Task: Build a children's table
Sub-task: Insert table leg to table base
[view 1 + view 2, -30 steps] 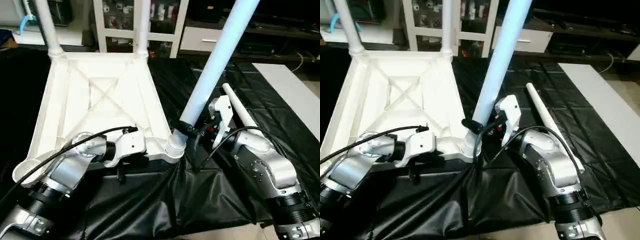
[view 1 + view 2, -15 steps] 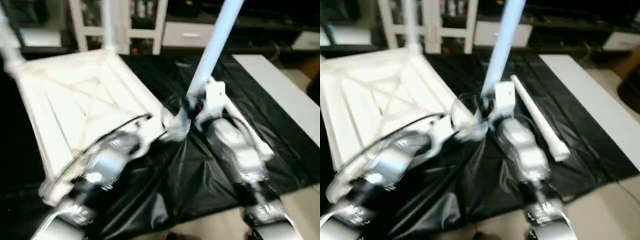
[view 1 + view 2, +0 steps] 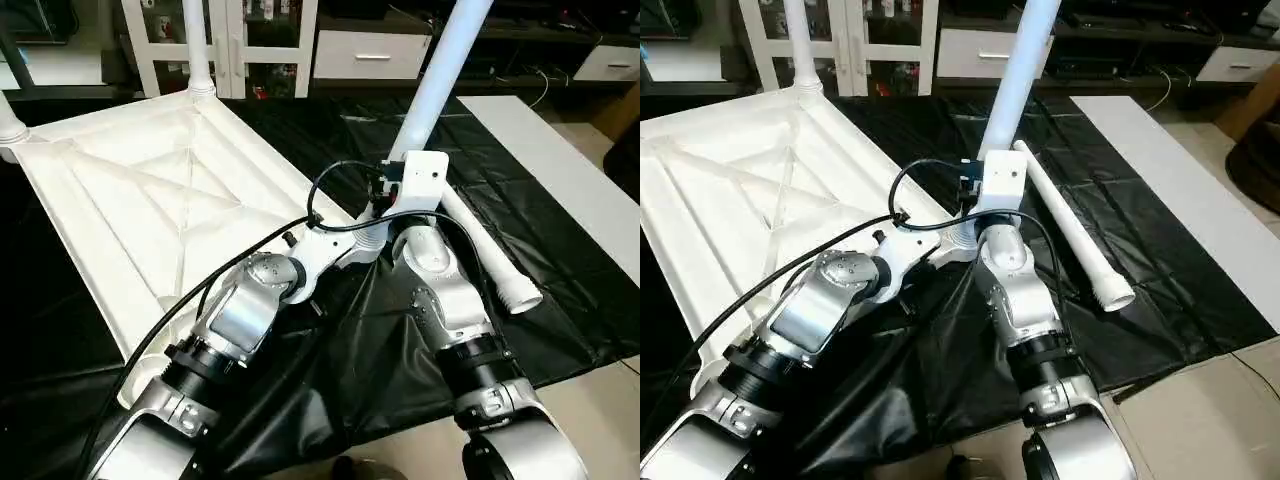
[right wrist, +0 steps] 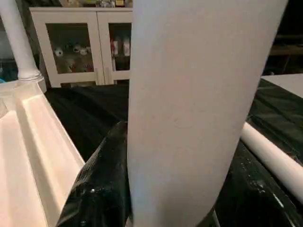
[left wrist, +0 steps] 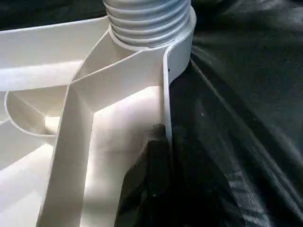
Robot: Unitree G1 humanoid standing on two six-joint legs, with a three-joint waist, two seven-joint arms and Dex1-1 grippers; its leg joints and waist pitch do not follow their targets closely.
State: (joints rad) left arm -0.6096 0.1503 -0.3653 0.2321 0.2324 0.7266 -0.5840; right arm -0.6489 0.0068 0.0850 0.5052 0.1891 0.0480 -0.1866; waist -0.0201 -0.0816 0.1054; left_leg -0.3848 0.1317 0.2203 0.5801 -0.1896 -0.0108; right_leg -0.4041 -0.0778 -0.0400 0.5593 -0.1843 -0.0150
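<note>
Black sheeting covers the floor under the upturned table top (image 3: 150,200). My right gripper (image 4: 156,198) clamps the third leg (image 3: 432,85) in its corner socket; my left gripper (image 5: 156,184) pinches the rim just beside it. Two far legs stand; one leg (image 3: 490,255) lies loose beside my right arm.

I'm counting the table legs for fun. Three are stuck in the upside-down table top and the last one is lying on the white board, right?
Nearly. The spare leg lies on the black sheet, not on the white board beside it; the right eye view shows this. Three legs do stand in the upside-down table top, the nearest one held by the right gripper.
</note>
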